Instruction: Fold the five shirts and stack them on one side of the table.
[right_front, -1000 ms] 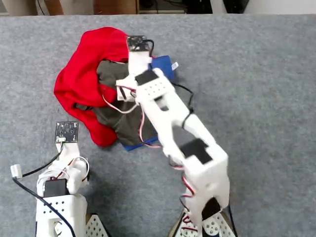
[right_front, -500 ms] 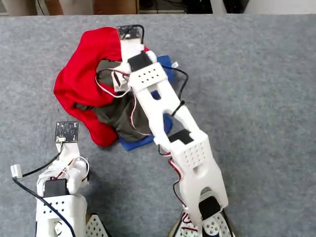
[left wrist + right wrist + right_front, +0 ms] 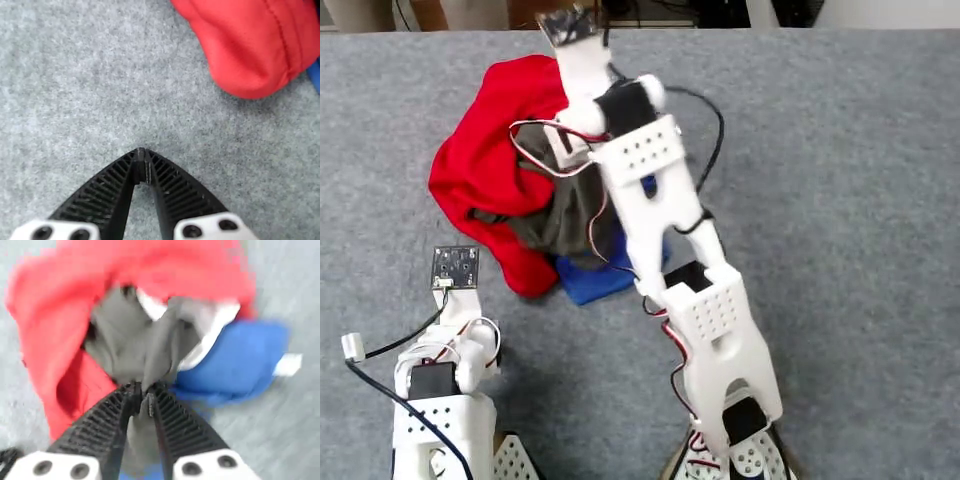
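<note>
Right gripper (image 3: pixel 141 392) has its jaws nipped tight on a fold of the grey shirt (image 3: pixel 115 335), and the cloth runs up to the tips in a narrow ridge. That grey shirt sits in the hollow of the red shirt (image 3: pixel 45 330), which curls round it on most sides. A strip of white cloth (image 3: pixel 220 325) shows against the grey shirt, on the side away from the red shirt's thickest part. Past that comes the blue shirt (image 3: pixel 235 365), with a small white tag (image 3: pixel 287 365) at its outer edge.

From the high view, the right arm (image 3: pixel 660 200) stretches across the whole pile. The red shirt (image 3: pixel 480 170) bulges out to one side of it, the grey shirt (image 3: pixel 565 215) is bunched against the red one, and the blue shirt (image 3: pixel 595 280) pokes out from beneath, touching the red shirt's lower lobe. It's all one heap on the table (image 3: pixel 840 150), nothing folded.

Over to the left gripper (image 3: pixel 141 155): tips pressed together with nothing between them, poised above bare table. It is near the red shirt (image 3: pixel 250 45), short of its rounded edge and not touching. The left arm (image 3: pixel 440 380) sits on the near side of the red shirt.
</note>
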Robot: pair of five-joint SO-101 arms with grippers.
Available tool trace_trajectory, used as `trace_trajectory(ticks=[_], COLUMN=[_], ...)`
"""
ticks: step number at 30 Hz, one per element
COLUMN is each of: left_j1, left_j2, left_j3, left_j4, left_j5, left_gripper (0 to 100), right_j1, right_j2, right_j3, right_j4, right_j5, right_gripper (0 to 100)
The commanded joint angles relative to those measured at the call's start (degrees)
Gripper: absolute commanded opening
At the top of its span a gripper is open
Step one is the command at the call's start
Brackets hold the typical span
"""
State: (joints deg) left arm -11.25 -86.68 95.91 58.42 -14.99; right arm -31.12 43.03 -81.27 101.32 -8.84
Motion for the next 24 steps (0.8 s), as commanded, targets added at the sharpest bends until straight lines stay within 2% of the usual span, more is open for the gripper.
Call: trace_trajectory(ticks=[1,4,8,18,21,24], left_j1=[0.35,0.35,0.35,0.44,0.44,0.53], left_j2=[-0.4,-0.4,-0.4,-0.4,-0.4,-0.4], left_j3=[-0.35,-0.35,-0.35,-0.35,-0.35,-0.35], left_j4=[-0.09,-0.09,-0.09,-0.09,-0.09,-0.09], left_j5=[-0.26,-0.26,-0.26,-0.26,-0.26,-0.26], left_gripper=[2,2,2,2,2,2], right_j1=[2.24,5.14,12.62,43.38,49.45,51.74], right_j2=[-6.11,-14.37,-24.31,-40.66,-42.33,-42.24], right_j3=[-15.08,-13.49,-13.67,-13.58,-13.05,-12.88], right_j4=[0.79,0.62,-3.16,-14.59,-14.42,-7.74], right_j5=[1.67,1.76,1.76,1.76,1.76,1.76], right_gripper=[0.1,0.1,0.1,0.2,0.2,0.2])
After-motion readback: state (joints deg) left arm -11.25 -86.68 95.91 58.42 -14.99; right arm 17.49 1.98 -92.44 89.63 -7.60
